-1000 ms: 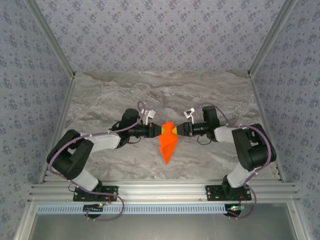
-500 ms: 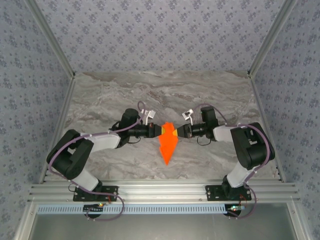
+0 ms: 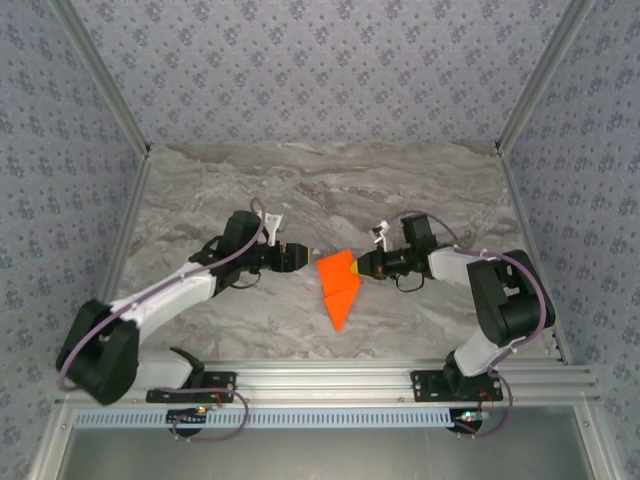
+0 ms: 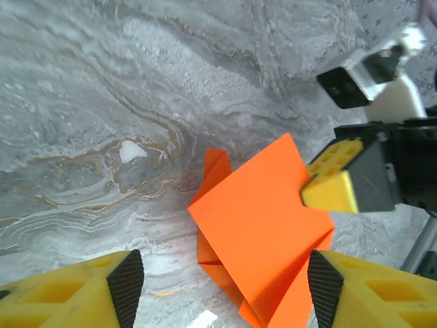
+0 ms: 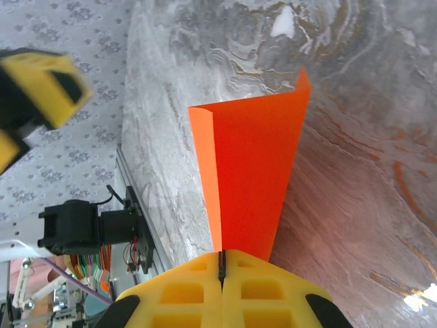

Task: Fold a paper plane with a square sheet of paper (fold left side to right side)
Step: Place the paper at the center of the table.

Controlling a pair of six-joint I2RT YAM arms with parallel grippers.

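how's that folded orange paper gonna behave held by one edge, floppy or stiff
Likely very light: the right gripper pinches just one edge of the folded paper, yet it holds its shape. The creased layers probably stiffen it somewhat, though the free corners seen from the left wrist may flop. It looks thin, so probably easily crumpled.

From where I stand, the table top (image 3: 420, 190) is a grey, marble-veined slab with brownish streaks, and a bright spot of reflected light (image 5: 416, 301) sits on it. Three walls (image 3: 320, 70) close it in, all papered in pale grey-blue with a small repeating flower print. Slim metal posts (image 3: 100, 75) run up the corners. Along the near edge lies a ribbed aluminium rail (image 3: 330, 380), with a slotted white strip (image 3: 320, 417) just below it.
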